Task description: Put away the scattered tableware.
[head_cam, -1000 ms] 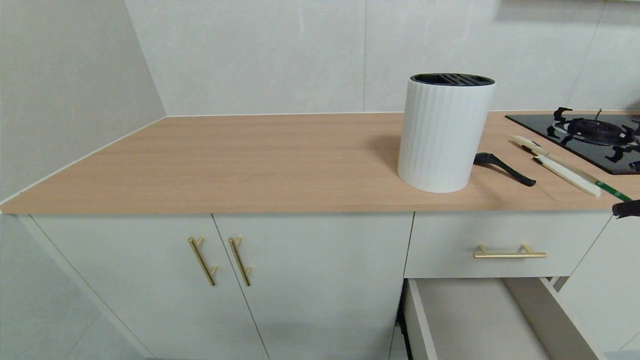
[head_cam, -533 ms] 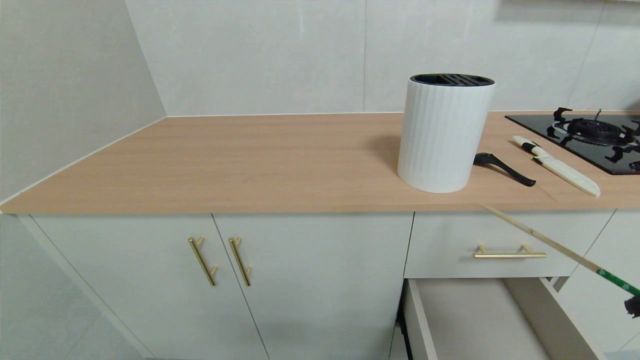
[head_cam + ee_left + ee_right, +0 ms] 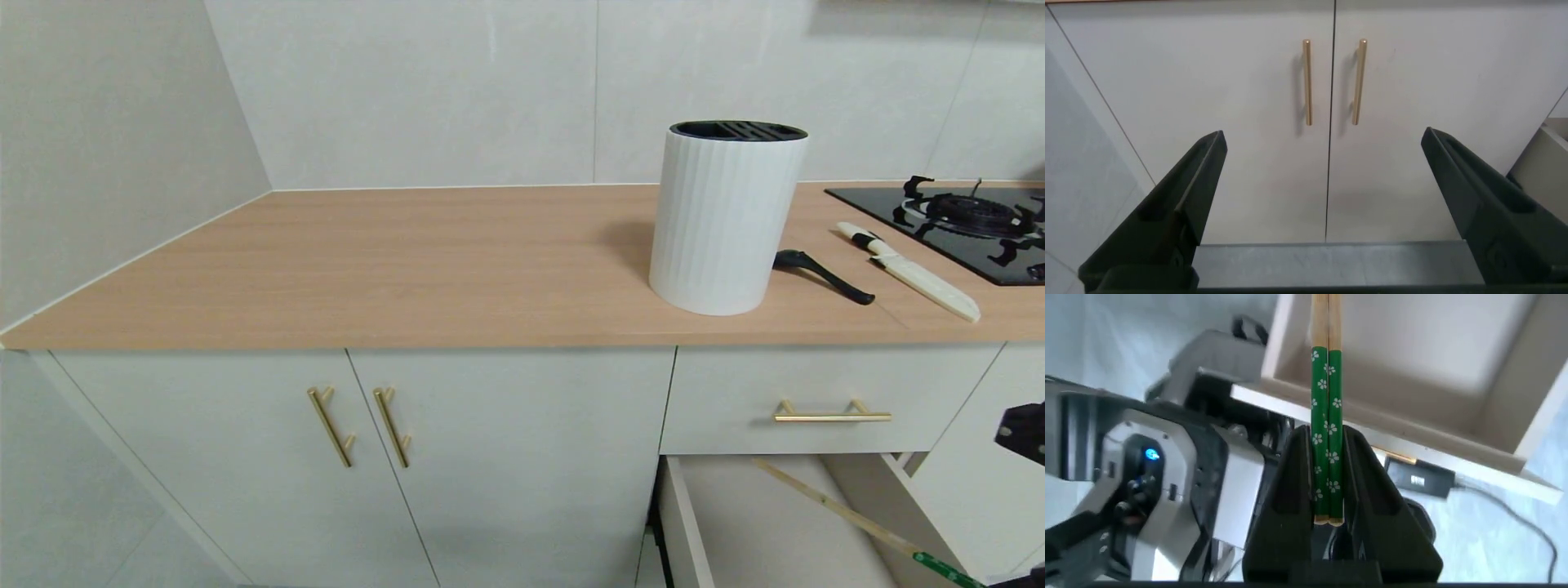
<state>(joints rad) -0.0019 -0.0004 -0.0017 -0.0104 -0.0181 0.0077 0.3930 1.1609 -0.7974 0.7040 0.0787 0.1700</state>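
chopsticks [image 3: 1323, 408], pale wood, green ends (white flowers), paired

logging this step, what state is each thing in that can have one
pale lower drawer: open
pale upper drawer with brass handle: shut
pale double cabinet doors: shut
wooden chopsticks with green flowered ends: clamped in right gripper, over the lower drawer
left gripper: fingers open
white ribbed cylindrical knife holder: upright
white knife: lying flat
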